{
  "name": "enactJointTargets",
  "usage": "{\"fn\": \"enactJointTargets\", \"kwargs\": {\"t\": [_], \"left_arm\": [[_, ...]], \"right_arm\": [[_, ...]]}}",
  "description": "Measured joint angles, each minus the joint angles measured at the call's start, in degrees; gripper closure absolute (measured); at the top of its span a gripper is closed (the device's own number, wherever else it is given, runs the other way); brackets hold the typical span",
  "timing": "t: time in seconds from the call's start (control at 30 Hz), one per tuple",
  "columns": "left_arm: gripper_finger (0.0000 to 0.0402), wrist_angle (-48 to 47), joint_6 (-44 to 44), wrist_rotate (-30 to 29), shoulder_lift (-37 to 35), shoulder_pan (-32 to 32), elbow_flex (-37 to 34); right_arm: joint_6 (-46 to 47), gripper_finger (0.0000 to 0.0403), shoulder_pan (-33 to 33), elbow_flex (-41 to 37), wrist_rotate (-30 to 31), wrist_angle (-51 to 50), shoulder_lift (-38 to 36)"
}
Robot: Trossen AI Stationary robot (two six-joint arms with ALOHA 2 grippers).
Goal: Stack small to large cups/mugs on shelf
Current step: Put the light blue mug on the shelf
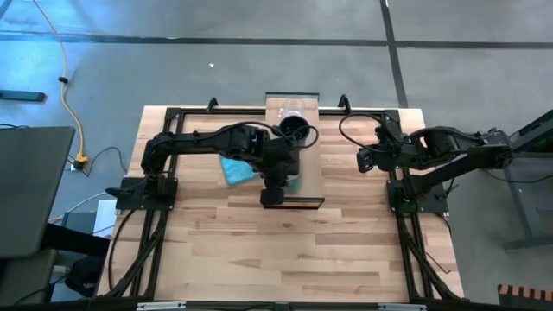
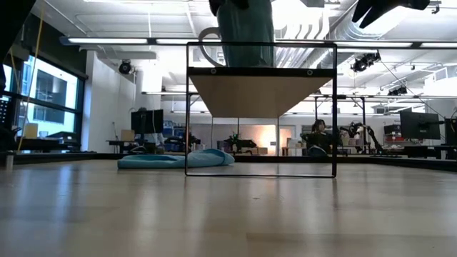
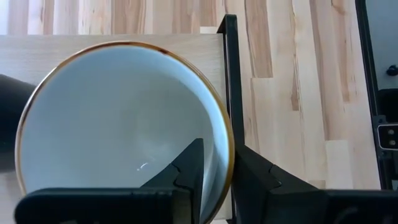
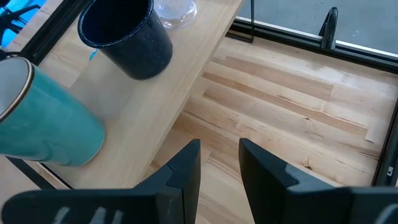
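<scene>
Three vessels stand in a row on the light-wood shelf [image 1: 311, 155]. The clear glass cup [image 4: 176, 12] is at the far end, the black mug [image 4: 124, 34] in the middle, and a mug teal outside and pale inside [image 4: 43, 118] at the near end, each on its base. My left gripper [image 3: 221, 158] hangs over the teal mug [image 3: 118, 118], pointing steeply down. It is open, one finger inside the near-side wall and one outside. My right gripper [image 4: 221, 155] waits open with nothing between its fingers, high at the table's right, off the shelf. My left gripper straddles the teal mug's brown rim [image 3: 229, 163] on the side toward the near edge, coming from above. A gap shows between the inner finger [image 3: 189, 171] and the wall. Whether the outer finger [image 3: 252, 177] touches the rim, I cannot tell. The mug stands upright on the shelf.
A crumpled teal cloth [image 1: 235, 168] lies on the table left of the shelf, under my left arm. The shelf's black frame [image 3: 229, 74] runs beside the mug. Bare table stretches toward the near edge [image 1: 285, 259].
</scene>
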Motion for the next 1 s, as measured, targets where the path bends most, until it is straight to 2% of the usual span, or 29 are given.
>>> {"fn": "enactJointTargets", "kwargs": {"t": [1.0], "left_arm": [[0.0341,2.9,-1.3,0.0,0.0,0.0,0.0]], "right_arm": [[0.0,0.0302,0.0,0.0,-1.5,0.0,0.0]]}}
